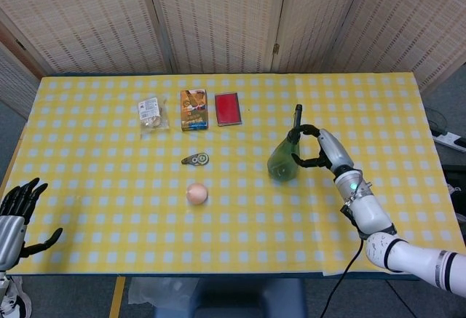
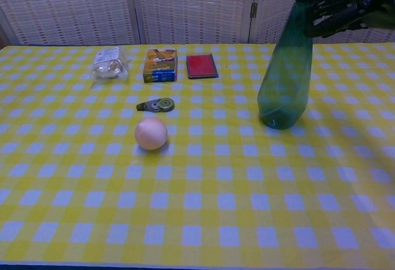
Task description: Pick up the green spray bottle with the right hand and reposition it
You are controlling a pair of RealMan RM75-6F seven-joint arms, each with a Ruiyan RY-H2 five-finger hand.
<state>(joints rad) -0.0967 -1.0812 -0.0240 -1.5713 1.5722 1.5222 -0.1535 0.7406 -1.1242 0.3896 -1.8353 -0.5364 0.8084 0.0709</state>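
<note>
The green spray bottle (image 1: pixel 282 163) (image 2: pixel 284 75) stands on the yellow checked table, right of centre, its black nozzle pointing up and leaning a little. My right hand (image 1: pixel 318 149) (image 2: pixel 345 7) has its fingers curled round the bottle's neck, just under the nozzle. Whether the base touches the cloth I cannot tell. My left hand (image 1: pixel 16 212) hangs off the table's front left corner, fingers apart, holding nothing.
An egg (image 1: pixel 196 193) (image 2: pixel 151 133) lies left of the bottle. A tape dispenser (image 1: pixel 196 160), an orange-blue box (image 1: pixel 194 108), a red card (image 1: pixel 228 108) and a bagged snack (image 1: pixel 151 112) sit further back on the left.
</note>
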